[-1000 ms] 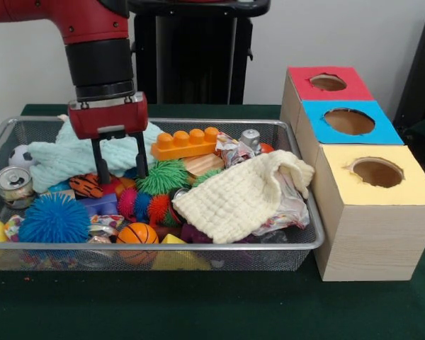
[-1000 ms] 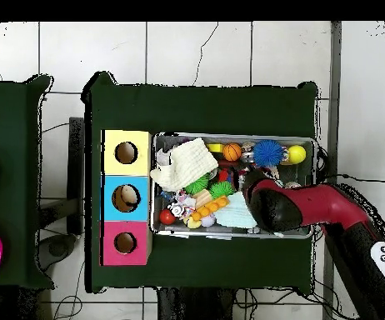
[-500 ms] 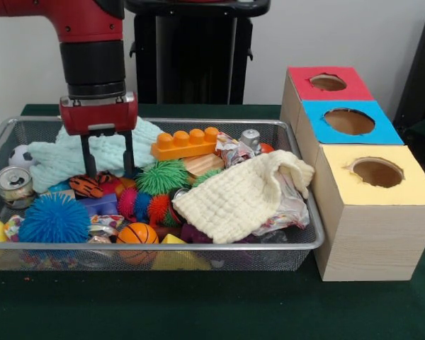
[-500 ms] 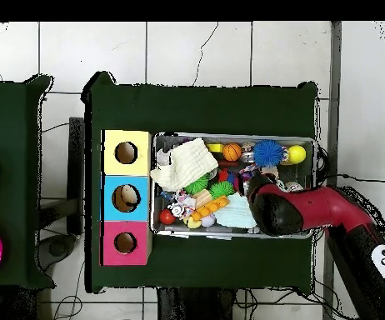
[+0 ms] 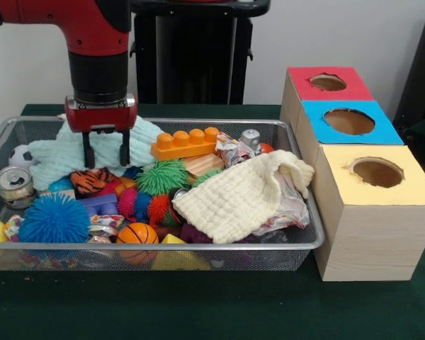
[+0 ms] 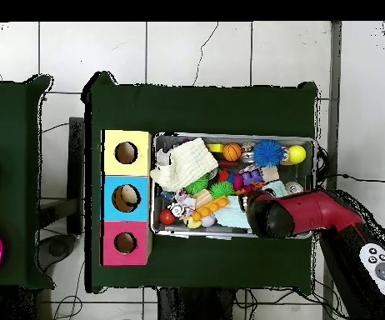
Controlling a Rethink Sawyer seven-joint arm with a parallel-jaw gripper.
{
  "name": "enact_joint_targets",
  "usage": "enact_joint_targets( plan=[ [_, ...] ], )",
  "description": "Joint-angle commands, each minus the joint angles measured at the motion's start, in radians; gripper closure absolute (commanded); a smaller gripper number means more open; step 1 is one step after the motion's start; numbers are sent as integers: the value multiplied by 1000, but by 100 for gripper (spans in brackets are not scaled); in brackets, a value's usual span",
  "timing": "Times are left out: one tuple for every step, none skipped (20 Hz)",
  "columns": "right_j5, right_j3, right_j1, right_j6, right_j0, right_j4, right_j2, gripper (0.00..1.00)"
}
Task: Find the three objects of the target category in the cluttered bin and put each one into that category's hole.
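Observation:
The silver wire-mesh bin [image 5: 163, 246] is full of clutter; it also shows in the overhead view [image 6: 229, 137]. The orange tiger-striped toy [image 5: 91, 182] lies at the bin's left, in front of the mint cloth. My gripper [image 5: 106, 161] is open and empty. It hangs just above and behind the tiger toy, over the cloth, and is not touching the toy. In the overhead view the arm [image 6: 272, 217] hides the gripper. The pale yellow-tan toy is hidden. The red-topped box's hole [image 5: 328, 82] is at the far right; it also shows in the overhead view [image 6: 126, 242].
A mint knitted cloth [image 5: 53, 157], a cream cloth [image 5: 241, 198], an orange brick [image 5: 185, 142], green [image 5: 163, 176] and blue [image 5: 54, 219] spiky balls, a small basketball [image 5: 137, 234] and a can [image 5: 14, 185] crowd the bin. The blue-topped hole [image 5: 348, 121] and yellow-topped hole [image 5: 377, 172] sit nearer than the red one.
My gripper has come down a little and shifted left and back, still open and empty. The tiger toy stays in the bin and shows more fully.

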Motion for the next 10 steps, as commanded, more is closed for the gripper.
enact_joint_targets(
  plan=[
    [219, -90, 55, -187, 56, -57, -112, 0],
    [236, -96, 51, -188, 61, -54, -121, 0],
    [253, -101, 47, -190, 66, -52, -129, 0],
    [257, -105, 46, -195, 67, -51, -132, 0],
    [259, -113, 46, -202, 69, -53, -135, 0],
    [257, -119, 49, -202, 70, -58, -140, 0],
    [256, -127, 49, -203, 72, -64, -146, 0],
    [252, -128, 46, -201, 72, -68, -152, 0],
    [248, -129, 43, -198, 72, -73, -159, 0],
    [245, -128, 38, -199, 72, -74, -164, 0]
  ],
)
